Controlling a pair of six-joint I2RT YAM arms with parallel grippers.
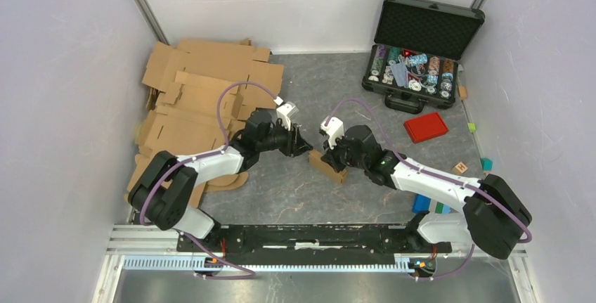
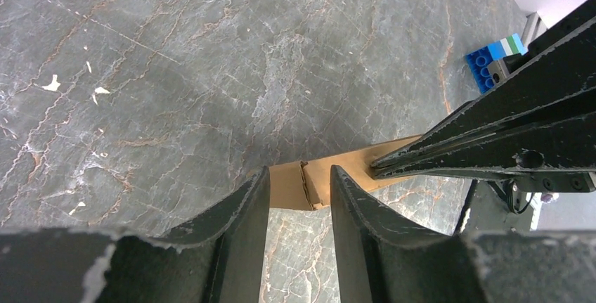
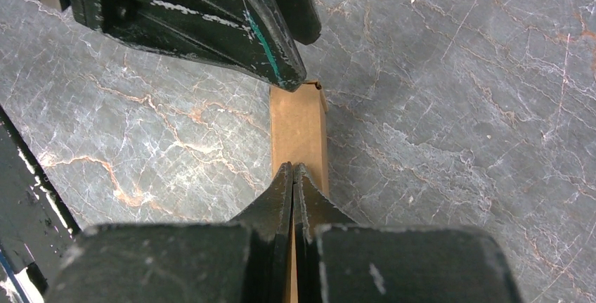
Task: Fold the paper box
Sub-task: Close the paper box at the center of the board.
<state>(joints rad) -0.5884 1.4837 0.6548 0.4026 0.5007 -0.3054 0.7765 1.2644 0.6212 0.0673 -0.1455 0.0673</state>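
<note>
The paper box (image 1: pixel 328 165) is a small, narrow brown box lying on the grey table between both arms. In the left wrist view its end (image 2: pixel 289 185) shows a flap seam. My left gripper (image 2: pixel 300 176) is open; one fingertip is at the box's end and the other lies across its top. Whether they touch the box is not clear. My right gripper (image 3: pixel 292 167) is shut, its joined tips over the top of the box (image 3: pixel 299 124). From above, the left gripper (image 1: pixel 303 145) and right gripper (image 1: pixel 330 151) meet over the box from opposite sides.
A heap of flat cardboard sheets (image 1: pixel 204 92) fills the back left. An open black case (image 1: pixel 418 50) stands at the back right, with a red lid (image 1: pixel 426 126) in front of it. Blue bricks (image 1: pixel 422 203) and a wooden cube (image 1: pixel 461 168) lie near the right arm.
</note>
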